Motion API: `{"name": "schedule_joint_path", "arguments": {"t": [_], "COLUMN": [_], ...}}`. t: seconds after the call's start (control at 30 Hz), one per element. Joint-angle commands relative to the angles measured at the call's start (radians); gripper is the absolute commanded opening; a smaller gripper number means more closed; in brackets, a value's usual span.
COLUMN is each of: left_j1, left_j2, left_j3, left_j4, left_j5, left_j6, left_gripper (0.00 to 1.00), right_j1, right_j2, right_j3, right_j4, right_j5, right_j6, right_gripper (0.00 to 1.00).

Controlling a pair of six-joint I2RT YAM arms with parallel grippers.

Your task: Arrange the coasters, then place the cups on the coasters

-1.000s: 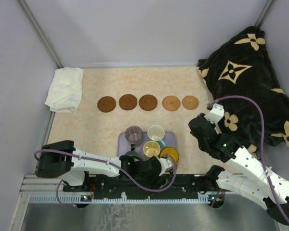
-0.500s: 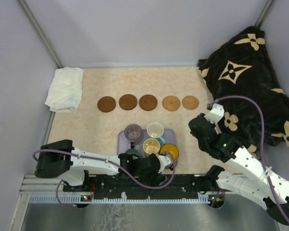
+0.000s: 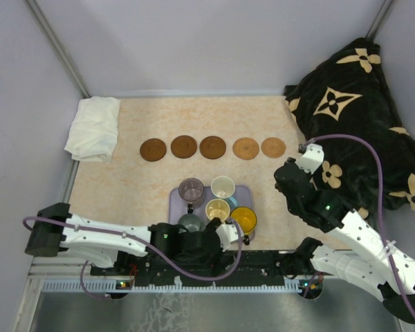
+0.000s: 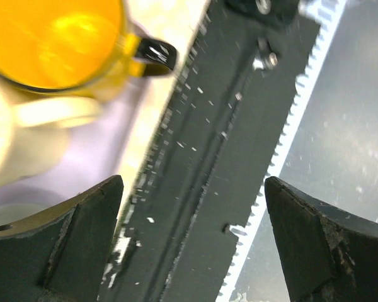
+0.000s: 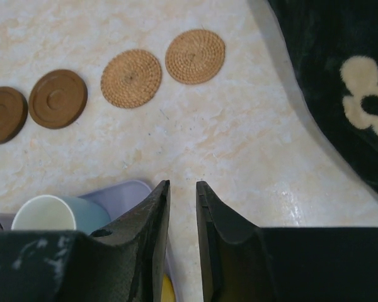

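Five coasters (image 3: 214, 147), five cups (image 3: 223, 187), one tray (image 3: 174, 201), one towel (image 3: 93, 128).

No readable text, labels, brands or numbers anywhere.
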Motion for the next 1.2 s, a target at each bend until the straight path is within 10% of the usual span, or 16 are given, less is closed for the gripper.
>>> {"name": "schedule_joint_path", "arguments": {"t": [0.0,0.6,1.17], "left_j1": [0.008,0.263,0.825], "left_j2": [-0.163,-0.491,-0.356], "left_j3": [0.02,-0.094,-0.178], "left_j4": [-0.02,-0.598,-0.288], "left_j5": [-0.26,-0.763,-0.451], "left_j6": [-0.022,-0.727,-0.395], "left_gripper": [1.0,1.0,0.99], "right_j1": [-0.005,-0.102,-0.108], "right_j2": [0.013,0.144,0.24], "right_j3": [0.093,0.081,0.149], "right_j4": [0.031,0.255,0.342], "right_j5": [0.073,-0.047,-0.064], "right_j6": [-0.073,-0.195,-0.281], "right_gripper": [0.26,0.28,0.19]}}
